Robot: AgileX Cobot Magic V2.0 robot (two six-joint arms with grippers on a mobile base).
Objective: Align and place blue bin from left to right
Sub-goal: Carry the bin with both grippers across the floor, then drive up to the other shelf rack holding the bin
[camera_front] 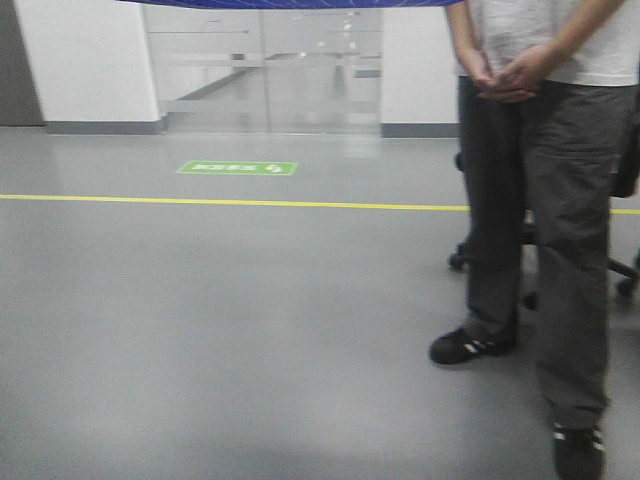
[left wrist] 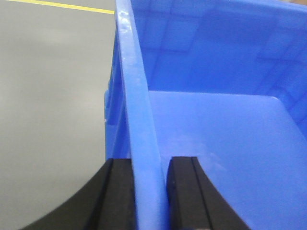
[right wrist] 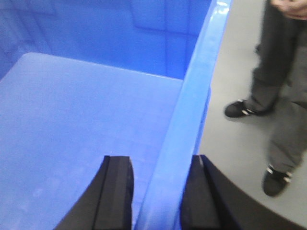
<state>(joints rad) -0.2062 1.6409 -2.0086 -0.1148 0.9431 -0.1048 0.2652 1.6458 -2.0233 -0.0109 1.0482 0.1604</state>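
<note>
The blue bin [left wrist: 225,143] is a bright-blue plastic crate with an empty smooth floor. My left gripper [left wrist: 146,160] is shut on its left rim [left wrist: 136,96], one black finger outside the wall and one inside. On the opposite wall, my right gripper [right wrist: 160,160] straddles the rim [right wrist: 196,96] and is shut on it. In the front view only a dark-blue strip of the blue bin [camera_front: 300,3] shows along the top edge, well above the grey floor. The grippers themselves are out of that view.
A person [camera_front: 540,200] in dark trousers stands close at the front right, feet beside the bin's right wall [right wrist: 276,179]. An office chair base [camera_front: 625,280] is behind them. A yellow floor line [camera_front: 230,202], a green floor sign [camera_front: 237,168] and glass doors [camera_front: 265,70] lie ahead.
</note>
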